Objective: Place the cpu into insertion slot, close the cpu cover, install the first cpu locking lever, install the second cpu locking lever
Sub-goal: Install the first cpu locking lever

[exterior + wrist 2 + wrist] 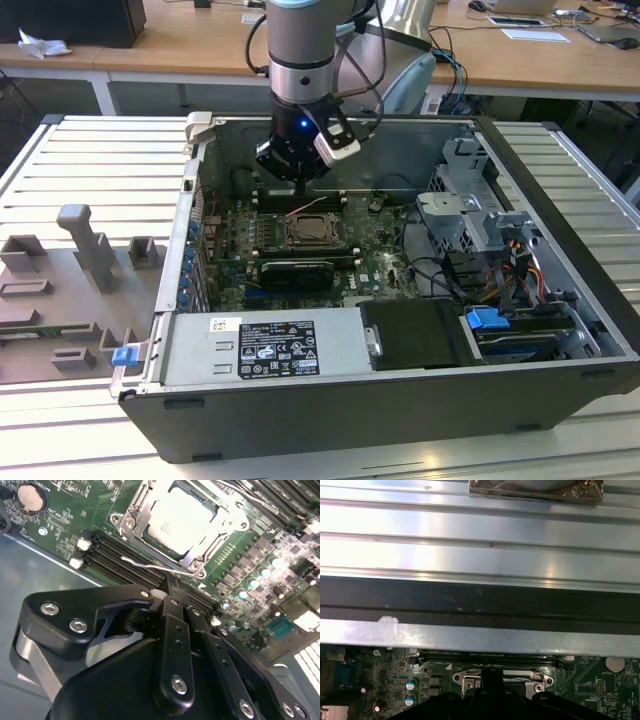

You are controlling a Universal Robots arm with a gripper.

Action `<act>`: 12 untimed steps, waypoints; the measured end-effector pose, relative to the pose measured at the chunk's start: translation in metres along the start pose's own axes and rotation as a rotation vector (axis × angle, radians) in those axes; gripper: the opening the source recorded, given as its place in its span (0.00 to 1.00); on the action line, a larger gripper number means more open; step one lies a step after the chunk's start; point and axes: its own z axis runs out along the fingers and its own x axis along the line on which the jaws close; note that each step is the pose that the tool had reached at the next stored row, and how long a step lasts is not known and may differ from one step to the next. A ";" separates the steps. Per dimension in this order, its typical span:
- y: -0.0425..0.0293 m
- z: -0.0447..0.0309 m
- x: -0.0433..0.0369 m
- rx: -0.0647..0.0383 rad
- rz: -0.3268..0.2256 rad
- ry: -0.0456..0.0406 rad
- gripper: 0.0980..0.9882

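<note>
The cpu (177, 517) shows its pale silver face inside the insertion slot (310, 230) on the green board. The cpu cover (134, 520), a silver frame, lies flat around it. A thin wire locking lever (145, 565) runs along the socket's near edge and stands a little off the board. My gripper (172, 584) hangs just above this lever with its black fingers (175, 630) pressed together and nothing between them. In the exterior view the gripper (300, 185) sits over the far edge of the socket. The first wrist view has the gripper (490, 680) in front of the socket (520, 677).
Black memory slots (112, 552) lie beside the lever. A coin battery (31, 497) and capacitors (250, 585) stand nearby. The case walls (195, 190), power supply (270, 345), drive cage (470, 210) and a black card (290, 272) hem in the board. A grey fixture (70, 280) is outside.
</note>
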 end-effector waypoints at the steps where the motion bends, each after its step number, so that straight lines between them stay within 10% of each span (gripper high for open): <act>1: 0.0000 0.0006 -0.0014 0.000 0.000 0.0001 0.01; 12: 0.0002 0.0098 -0.0115 -0.001 -0.029 0.0021 0.01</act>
